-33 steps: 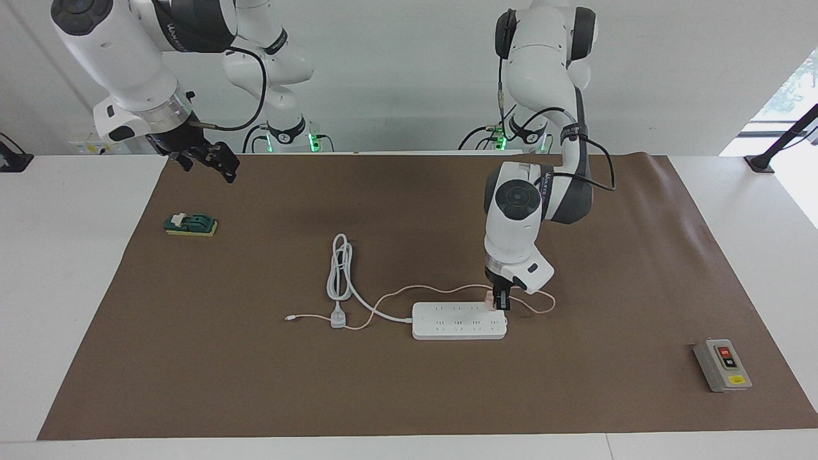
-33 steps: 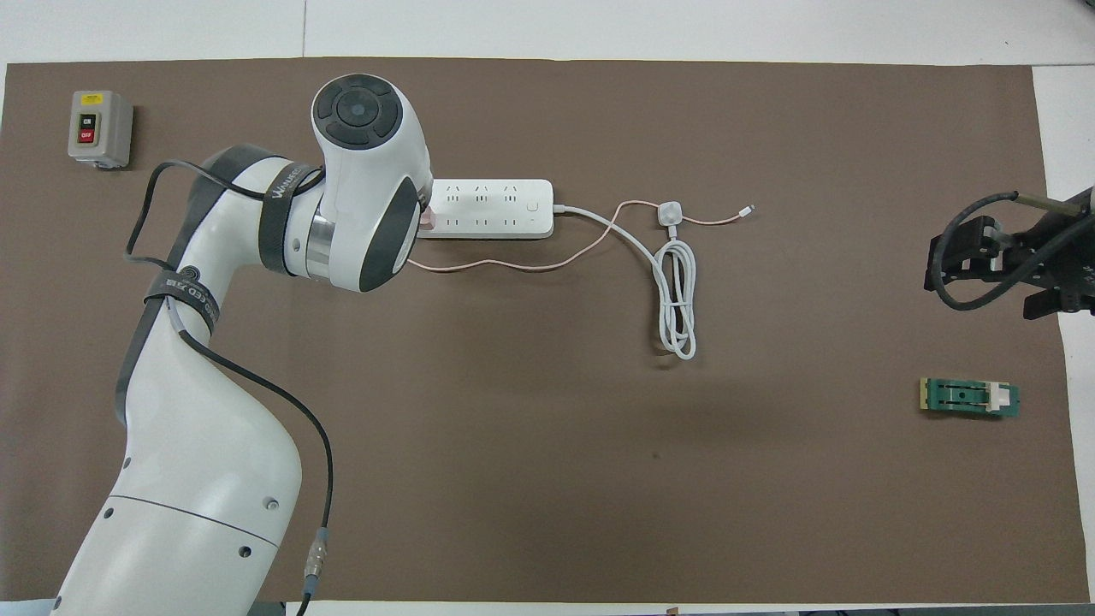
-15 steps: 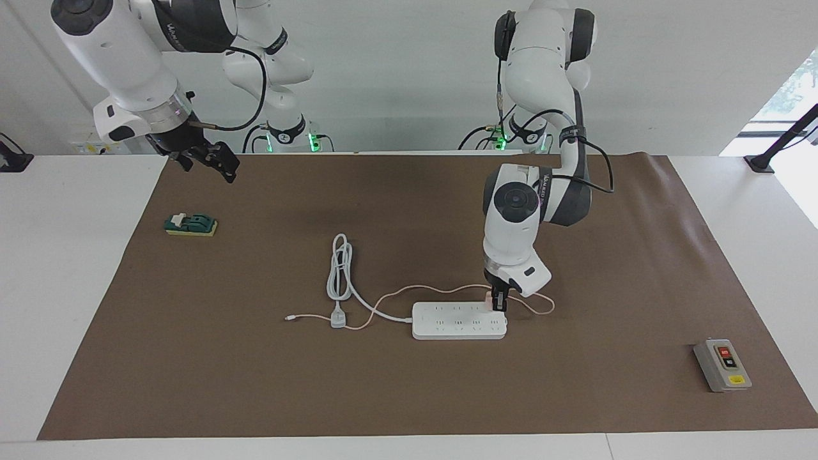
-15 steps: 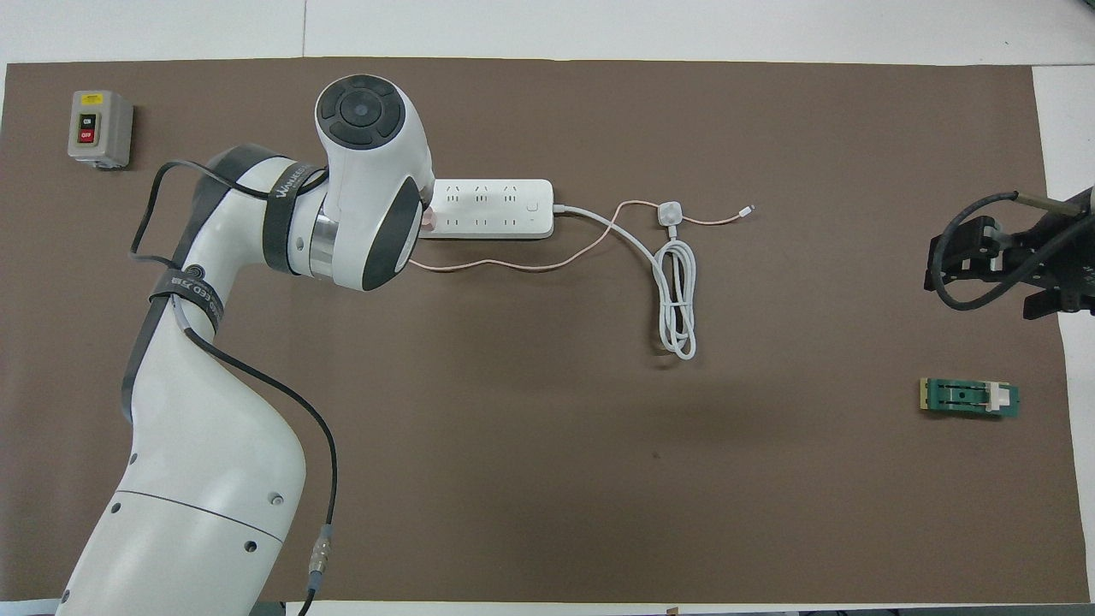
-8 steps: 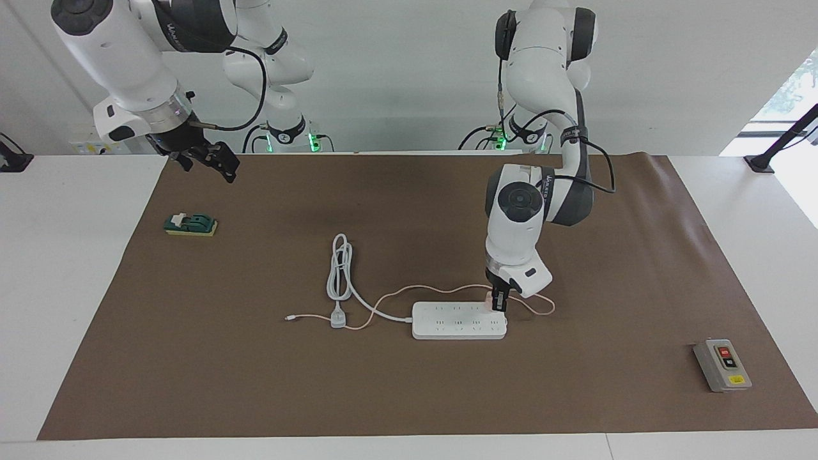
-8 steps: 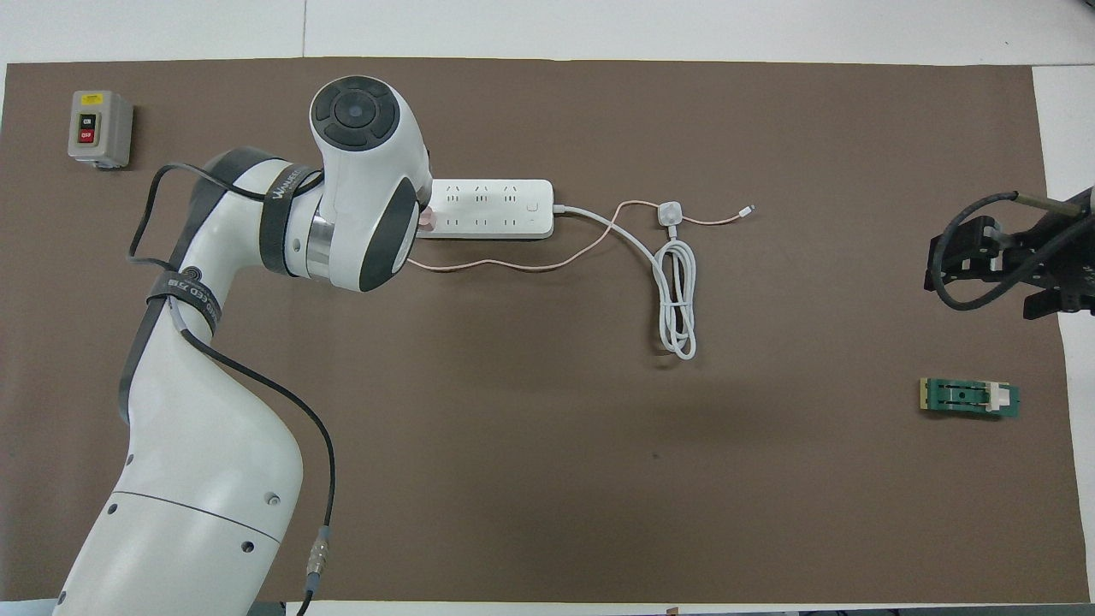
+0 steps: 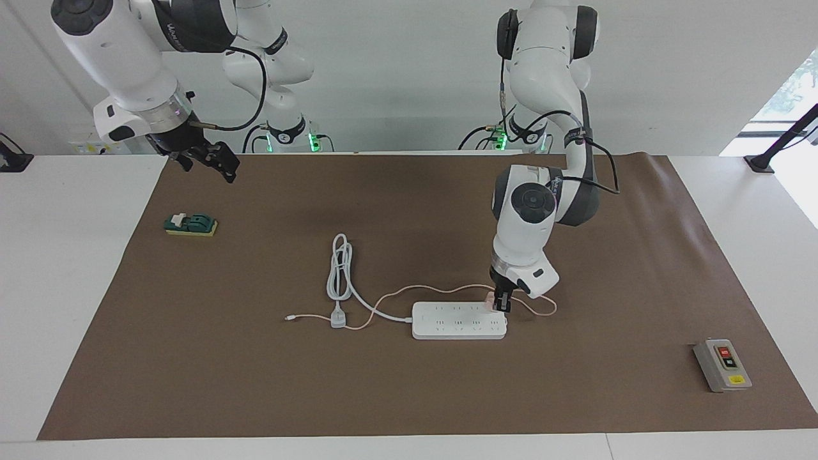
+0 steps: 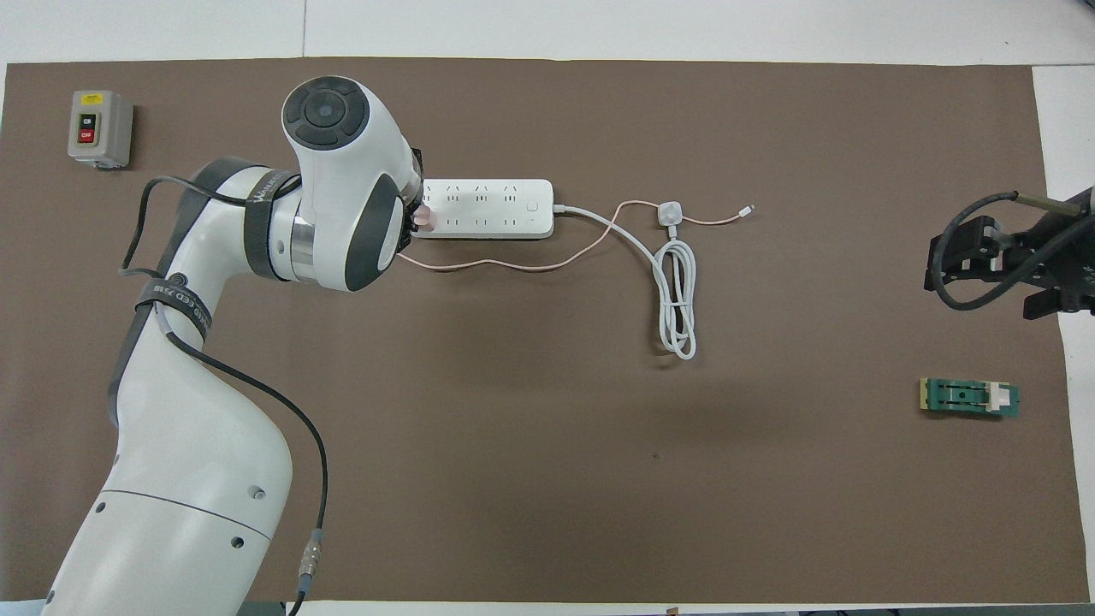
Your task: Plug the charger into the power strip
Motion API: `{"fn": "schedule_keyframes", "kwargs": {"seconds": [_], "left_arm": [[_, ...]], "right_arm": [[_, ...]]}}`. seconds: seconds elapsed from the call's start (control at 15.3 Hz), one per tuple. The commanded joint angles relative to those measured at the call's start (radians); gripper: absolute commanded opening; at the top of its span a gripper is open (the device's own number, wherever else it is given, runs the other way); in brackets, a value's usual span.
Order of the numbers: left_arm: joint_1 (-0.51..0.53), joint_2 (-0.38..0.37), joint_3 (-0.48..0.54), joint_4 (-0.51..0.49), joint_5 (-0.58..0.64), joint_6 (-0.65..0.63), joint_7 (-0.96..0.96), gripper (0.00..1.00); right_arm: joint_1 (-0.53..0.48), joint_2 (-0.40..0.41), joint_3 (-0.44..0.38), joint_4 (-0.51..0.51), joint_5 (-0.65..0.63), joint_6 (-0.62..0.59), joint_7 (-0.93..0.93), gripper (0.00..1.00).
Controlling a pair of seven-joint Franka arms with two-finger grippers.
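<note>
A brown mat covers the white worktop [image 7: 77, 287], carrying one long flat white power strip [image 7: 459, 321], one small pale pink cube charger [image 7: 491, 300], one grey switch box [image 7: 722, 365] and one green block [image 7: 190, 225]. The left gripper [image 7: 501, 305] is clamped on the charger, directly beneath it on the strip's end socket. The right gripper [image 7: 214, 160] waits, fingers apart, above the green block.
</note>
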State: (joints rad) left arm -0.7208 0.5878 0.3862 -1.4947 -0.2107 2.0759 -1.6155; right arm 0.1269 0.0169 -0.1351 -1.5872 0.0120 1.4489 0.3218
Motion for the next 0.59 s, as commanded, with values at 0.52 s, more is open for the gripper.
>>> {"fn": "schedule_keyframes", "kwargs": {"seconds": [0.52], "left_arm": [[-0.008, 0.058, -0.020, -0.016, -0.001, 0.041, -0.090, 0.00]], "right_arm": [[-0.018, -0.026, 0.017, -0.028, -0.007, 0.004, -0.018, 1.00]]}}
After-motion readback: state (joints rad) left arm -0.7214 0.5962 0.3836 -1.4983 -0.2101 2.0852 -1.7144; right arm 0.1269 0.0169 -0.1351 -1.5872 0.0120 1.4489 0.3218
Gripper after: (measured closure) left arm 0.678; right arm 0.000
